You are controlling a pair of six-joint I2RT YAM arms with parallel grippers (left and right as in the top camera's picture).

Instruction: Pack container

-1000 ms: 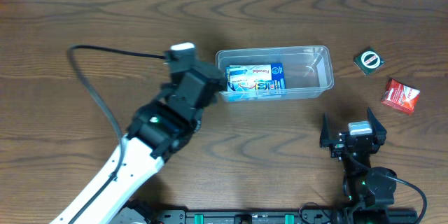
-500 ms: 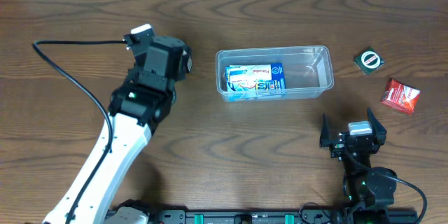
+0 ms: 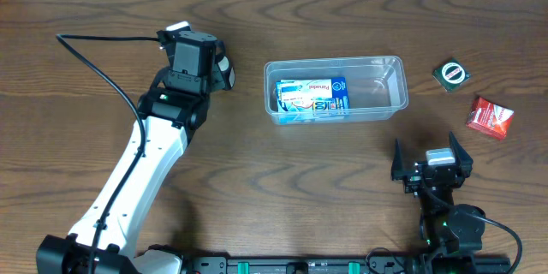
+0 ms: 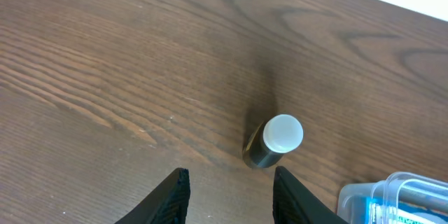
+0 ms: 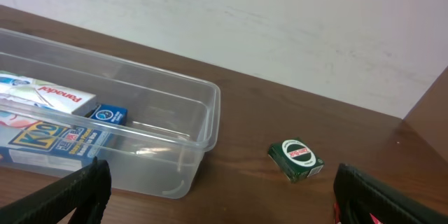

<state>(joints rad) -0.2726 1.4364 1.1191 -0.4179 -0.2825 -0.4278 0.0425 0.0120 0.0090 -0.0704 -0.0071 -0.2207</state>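
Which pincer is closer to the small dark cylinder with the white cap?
Left. Left pincer hovers just short of the white-capped cylinder; right pincer sits far across the table.

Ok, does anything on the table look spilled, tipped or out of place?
Nothing stands out. The container sits level with blue boxes lying in its left end, the white-capped bottle stands upright apart from it, and the green packet and red packet lie intact outside.

Loose items on the tabletop
Dark white-capped bottle just ahead of the left tool; green packet, red packet ahead-right of the right tool.
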